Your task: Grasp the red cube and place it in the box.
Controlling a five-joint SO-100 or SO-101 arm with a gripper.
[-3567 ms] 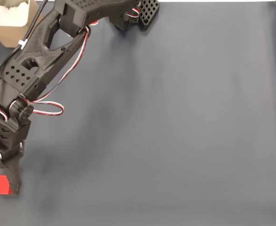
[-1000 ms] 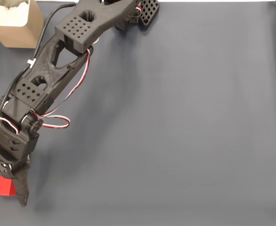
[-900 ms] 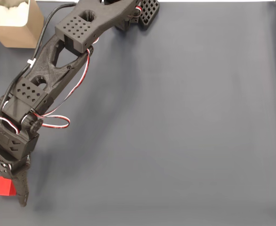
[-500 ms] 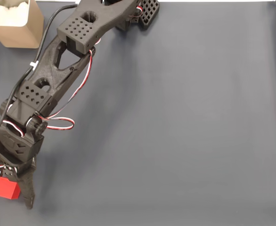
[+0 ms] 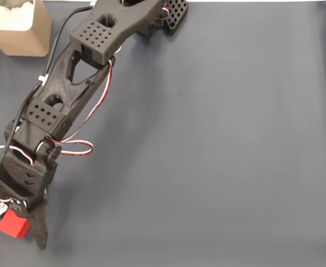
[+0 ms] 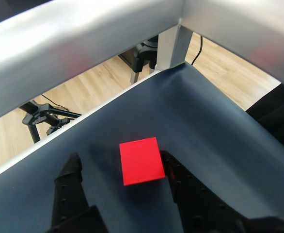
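The red cube [image 5: 13, 225] lies near the mat's lower left corner in the fixed view, turned slightly askew. My gripper [image 5: 17, 232] straddles it, with the long black finger [image 5: 38, 233] along the cube's right side. In the wrist view the cube [image 6: 141, 161] sits between the fingers of the gripper [image 6: 120, 164]. It touches the right finger [image 6: 171, 170], while a strip of mat separates it from the left finger [image 6: 72, 170], so the gripper is open. The tan box [image 5: 28, 43] stands at the top left corner, far from the cube.
The dark mat [image 5: 218, 156] stretches wide to the right of the arm. The arm's base [image 5: 171, 14] is at the top edge. In the wrist view the mat's edge [image 6: 108, 99], a metal frame post [image 6: 173, 46] and wooden floor lie just beyond the cube.
The arm has swung a little to the right and lower. The cube has shifted right and down with the fingers and turned slightly.
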